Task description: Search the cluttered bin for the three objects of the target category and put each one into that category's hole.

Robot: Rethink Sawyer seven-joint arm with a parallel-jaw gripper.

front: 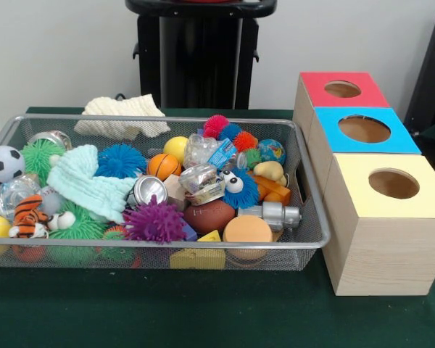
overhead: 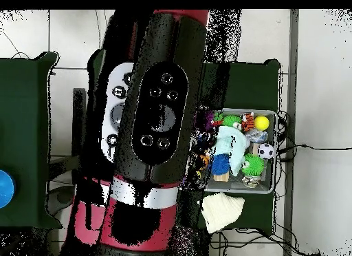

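A wire mesh bin (front: 167, 246) holds a dense heap of toys. Among them are a soccer ball (front: 3, 164), a small basketball (front: 163, 165), a brown football (front: 209, 215), a yellow ball (front: 176, 148), a purple spiky ball (front: 154, 221), a shiny can (front: 148, 191) and a mint cloth (front: 87, 185). To the bin's right stand three wooden boxes, each with a round hole in its top: red (front: 315, 90), blue (front: 330, 138) and yellow (front: 355, 196). No gripper shows in either view. In the overhead view the arm's black and red body (overhead: 155, 129) covers the bin's left part (overhead: 271, 115).
A cream knitted cloth (front: 123, 114) lies on the green table behind the bin, and in the overhead view the same cloth (overhead: 221, 210) lies just below the bin. A blue furry toy with googly eyes (front: 239, 188) sits in the bin's right part. The boxes stand close against the bin's right wall.
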